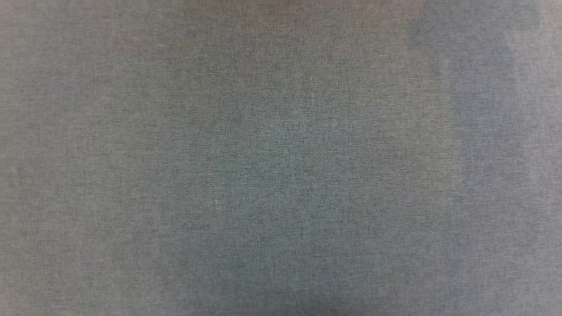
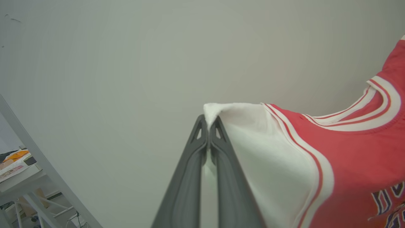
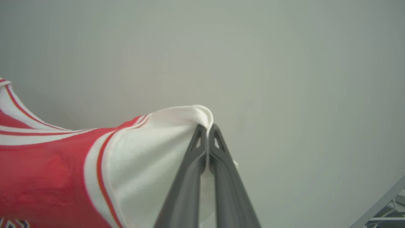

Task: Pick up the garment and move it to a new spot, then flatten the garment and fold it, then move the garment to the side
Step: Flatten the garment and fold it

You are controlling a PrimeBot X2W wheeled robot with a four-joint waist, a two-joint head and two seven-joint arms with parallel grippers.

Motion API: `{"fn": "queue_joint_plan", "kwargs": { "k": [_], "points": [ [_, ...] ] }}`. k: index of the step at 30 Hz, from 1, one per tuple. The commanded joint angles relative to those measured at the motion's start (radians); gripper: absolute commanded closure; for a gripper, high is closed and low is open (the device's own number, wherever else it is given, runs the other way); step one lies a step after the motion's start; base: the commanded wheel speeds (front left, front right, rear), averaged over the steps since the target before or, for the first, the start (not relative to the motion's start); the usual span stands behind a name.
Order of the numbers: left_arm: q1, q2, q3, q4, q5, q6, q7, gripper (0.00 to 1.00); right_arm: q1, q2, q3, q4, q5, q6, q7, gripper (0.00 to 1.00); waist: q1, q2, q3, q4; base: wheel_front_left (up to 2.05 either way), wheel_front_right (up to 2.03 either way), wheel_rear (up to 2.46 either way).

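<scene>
Our left gripper (image 2: 208, 126) and right gripper (image 3: 207, 129) look alike: 2 long dark-grey tapering fingers (image 2: 186, 183), triangular cut-outs near the tips.

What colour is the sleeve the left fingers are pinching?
The sleeve is white, with red-and-white striped trim; clearest in the left wrist view.

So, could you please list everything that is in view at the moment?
garment: one, red with white sleeves and striped trim, held by both grippers.
textured surface: one, grey, across the head view.
plain backdrop: one, pale grey, behind the garment.
frame bar: one, grey, lower left of left wrist view.
clutter: count unclear, orange and white, beyond that bar.
left gripper: one, dark grey, jaws shut on a white sleeve.
right gripper: one, dark grey, jaws shut on the other sleeve.
</scene>
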Motion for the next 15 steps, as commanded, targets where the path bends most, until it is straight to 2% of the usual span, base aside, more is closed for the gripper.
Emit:
{"fn": "queue_joint_plan", "kwargs": {
  "k": [1, 7, 15],
  "points": [
    [0.013, 0.006, 0.003, 0.009, -0.016, -0.006, -0.011, 1.0, 0.003, 0.015, 0.008, 0.017, -0.001, -0.001, -0.011, 1.0, -0.0001, 0.0, 0.015, -0.005, 0.0, 0.0, 0.0],
    [0.1, -0.002, -0.002, 0.058, -0.045, -0.021, -0.075, 1.0, 0.077, 0.065, 0.05, 0.064, 0.017, -0.001, -0.059, 1.0, -0.0001, 0.0, 0.003, 0.001, 0.0, 0.0, 0.0],
    [0.298, -0.022, -0.023, 0.128, -0.096, -0.038, -0.186, 1.0, 0.255, 0.114, 0.122, 0.089, 0.096, -0.001, -0.135, 1.0, -0.0001, 0.0, -0.071, 0.007, 0.0, 0.0, 0.0]
  ]
}}
